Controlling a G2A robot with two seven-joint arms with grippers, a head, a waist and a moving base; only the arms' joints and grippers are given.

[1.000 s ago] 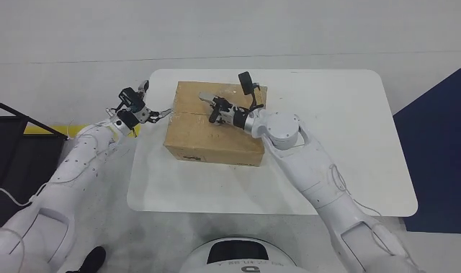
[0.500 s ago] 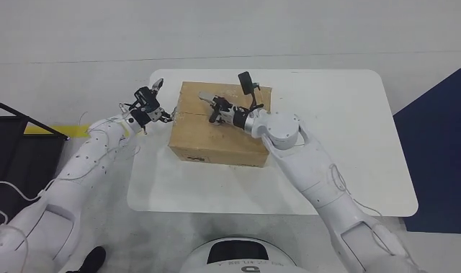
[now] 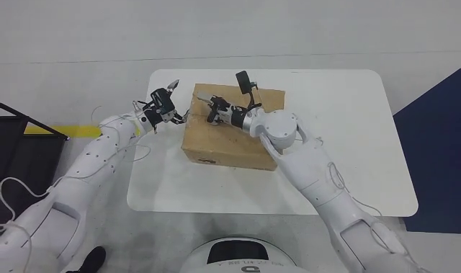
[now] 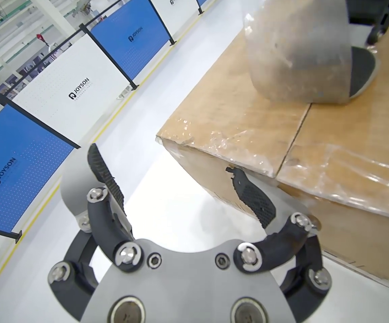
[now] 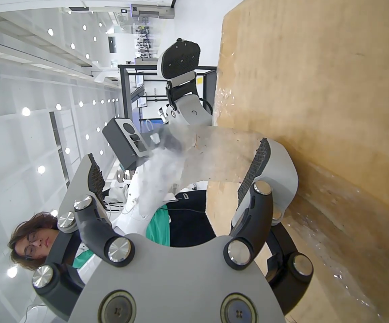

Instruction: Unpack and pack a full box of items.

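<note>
The left fingers (image 3: pixel 178 100) are spread wide. One pad rests against the upper edge of the box (image 3: pixel 238 140), at the end where the seam (image 4: pixel 293 142) between the two shut flaps comes out. The other finger stands off that end, over the desk (image 3: pixel 338 158).

The right fingers (image 3: pixel 209 106) are also spread wide and grip nothing. They lie low over the box top, near the same end, pointing toward the left fingers, so the two sets face each other across the box edge, near but apart. The lower right finger sits on or just above the cardboard, beside the seam; whether it touches cannot be told. A curl of clear tape (image 4: pixel 292 51) clings round that finger and bridges part of the gap toward its partner. More clear tape lies wrinkled along the seam and the box edges.

The box sits closed on the desk, under the right fingers and just ahead of the left ones, turned at a slight angle to the desk's edges.
</note>
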